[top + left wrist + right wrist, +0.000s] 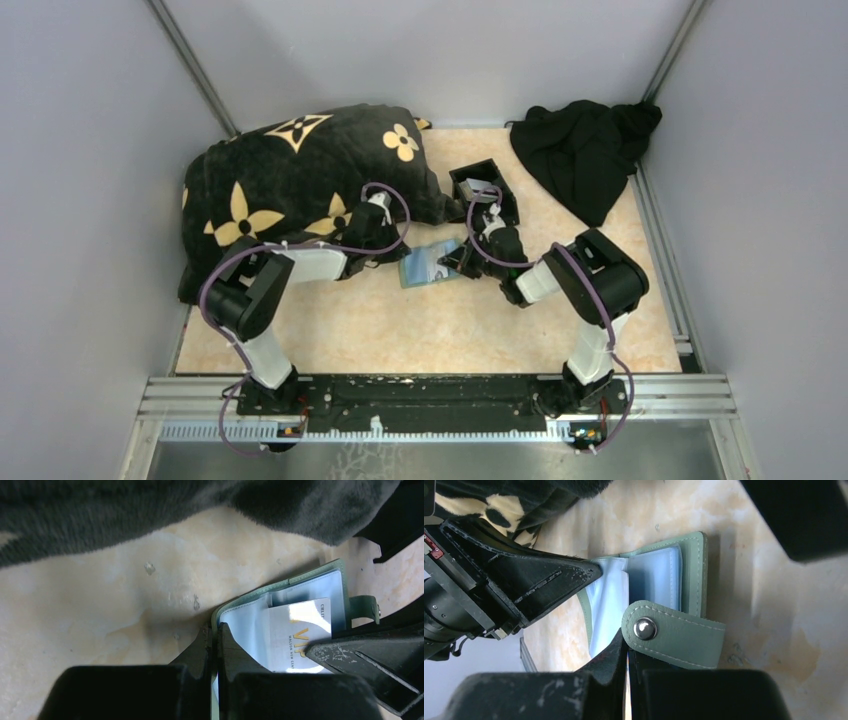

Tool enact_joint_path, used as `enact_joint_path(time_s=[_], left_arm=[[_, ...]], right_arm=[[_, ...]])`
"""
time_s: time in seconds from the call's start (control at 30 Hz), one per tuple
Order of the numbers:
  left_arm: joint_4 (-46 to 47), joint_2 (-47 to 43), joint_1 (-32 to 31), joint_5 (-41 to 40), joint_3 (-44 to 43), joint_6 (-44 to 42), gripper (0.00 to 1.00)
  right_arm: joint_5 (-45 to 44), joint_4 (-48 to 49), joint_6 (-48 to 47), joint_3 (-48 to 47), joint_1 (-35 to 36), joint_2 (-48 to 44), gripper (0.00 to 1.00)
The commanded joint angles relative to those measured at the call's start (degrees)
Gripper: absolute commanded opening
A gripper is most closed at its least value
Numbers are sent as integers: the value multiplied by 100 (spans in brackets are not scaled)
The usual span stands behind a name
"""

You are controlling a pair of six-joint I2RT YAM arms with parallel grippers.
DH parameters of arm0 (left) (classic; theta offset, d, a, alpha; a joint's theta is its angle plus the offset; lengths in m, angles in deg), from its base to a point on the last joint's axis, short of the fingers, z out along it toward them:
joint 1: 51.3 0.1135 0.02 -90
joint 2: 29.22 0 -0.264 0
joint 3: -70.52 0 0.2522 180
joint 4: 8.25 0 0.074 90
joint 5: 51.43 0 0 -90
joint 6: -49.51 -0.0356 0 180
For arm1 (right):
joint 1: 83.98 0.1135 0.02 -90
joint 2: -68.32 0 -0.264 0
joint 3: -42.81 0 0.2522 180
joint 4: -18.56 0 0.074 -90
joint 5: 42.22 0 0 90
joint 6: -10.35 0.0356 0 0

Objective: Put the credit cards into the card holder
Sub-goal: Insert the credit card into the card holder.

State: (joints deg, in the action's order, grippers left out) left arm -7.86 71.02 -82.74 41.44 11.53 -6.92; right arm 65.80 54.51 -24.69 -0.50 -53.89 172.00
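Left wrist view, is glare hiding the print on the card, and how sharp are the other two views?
Left wrist: glare whitens the credit card at its top and bottom edges, leaving its gold lettering readable; the pillow above looks soft. Right wrist: card holder and snap stud sharp, stud glinting. Top external: even light, faint shadows.

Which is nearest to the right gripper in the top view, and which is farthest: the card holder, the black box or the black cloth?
Seen from the right gripper:
1. card holder, right at its tips, in the middle of the view.
2. black box, a little behind it.
3. black cloth, far back on the right.
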Motion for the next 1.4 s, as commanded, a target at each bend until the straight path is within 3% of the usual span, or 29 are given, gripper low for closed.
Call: enact_joint_path(time_s=[0.0, 0.43, 0.77, 0.93, 1.17, 1.27, 1.37], left_arm=[[-1502, 732, -30, -873, 115, -472, 0], [-1730, 1124, -182, -957, -171, -563, 0], [-1831, 1240, -415, -869, -268, -662, 0], [-1801, 1297, -461, -688, -245, -577, 9], [-1786, 1203, -464, -657, -225, -464, 37], [-1821, 1233, -468, -638, -338, -473, 40], [-1855, 1298, -468, -568, -461, -499, 34]], right_arm=[[-134, -590, -635, -269, -38, -68, 0], [-152, -729, -842, -469, -208, -74, 0], [325, -287, -521, -470, -337, 116, 0], [457, 84, -329, -234, -337, 257, 0], [507, 137, -351, -129, -336, 199, 0], [544, 51, -381, -152, -337, 112, 0], [549, 19, -385, -83, -340, 15, 0]])
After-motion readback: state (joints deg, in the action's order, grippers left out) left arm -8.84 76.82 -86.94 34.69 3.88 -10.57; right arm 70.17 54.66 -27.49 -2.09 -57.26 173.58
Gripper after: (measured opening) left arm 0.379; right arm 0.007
